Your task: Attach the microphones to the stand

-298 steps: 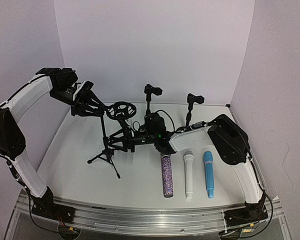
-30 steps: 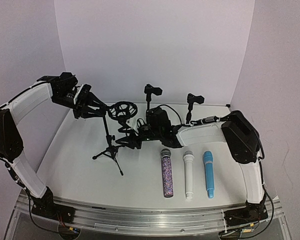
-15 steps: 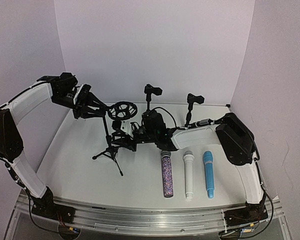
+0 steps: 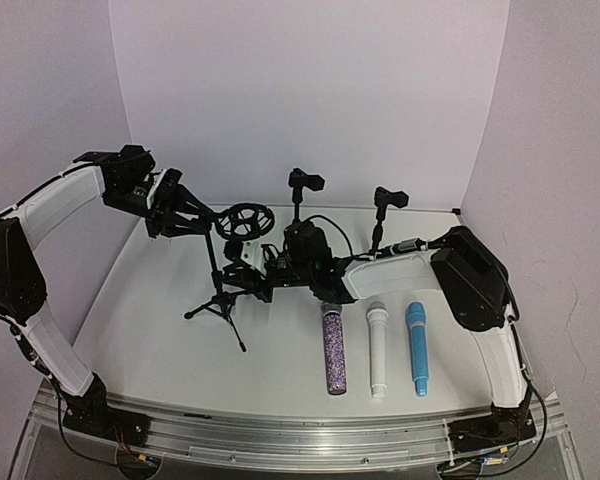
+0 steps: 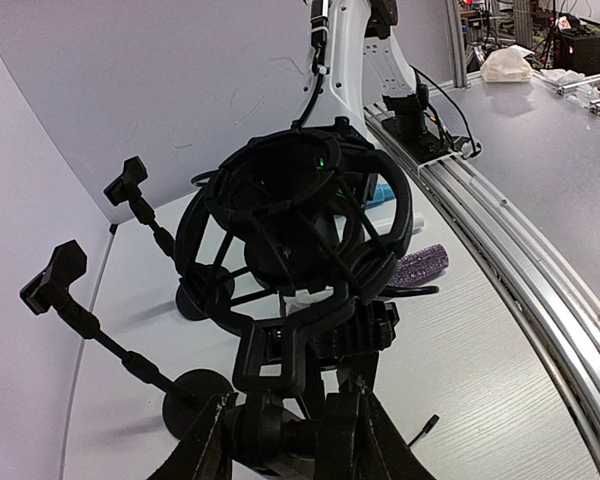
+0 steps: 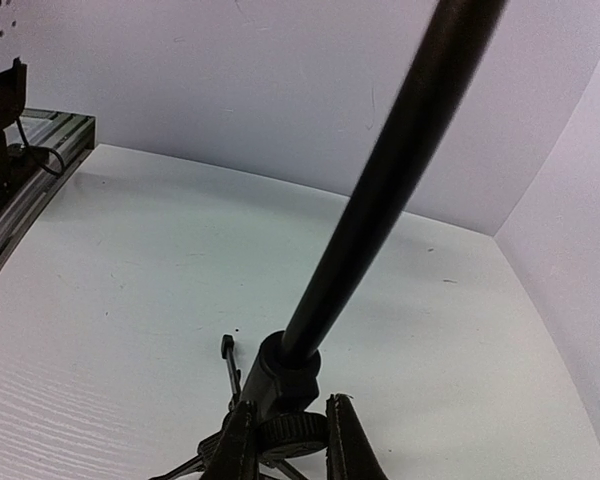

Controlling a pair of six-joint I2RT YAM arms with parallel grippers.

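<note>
Both clamp the stand [image 4: 212, 255]: left hand [image 5: 295, 440] its mount [image 5: 300, 220], right hand [image 6: 292, 440] its pole [image 6: 380, 180].

The left arm [image 4: 55, 200] and right arm [image 4: 395, 270] showed white shells, black joints and trailing black cables; the left gripper [image 5: 290, 435] and right gripper [image 6: 285, 440] were black.

Purple glitter microphone [image 4: 333, 352], silver mesh head, lower centre. Plain white microphone [image 4: 377, 352] beside it, then light blue microphone [image 4: 416, 350]. Black tripod stand [image 4: 218, 290], black shock mount [image 4: 246, 220]. Two black clip stands [image 4: 305, 181] upper centre. White faint-grain surface [image 4: 150, 350]. Pale lilac walls [image 4: 310, 90]. White left arm [image 4: 52, 205] and right arm [image 4: 395, 270], black joints.
</note>
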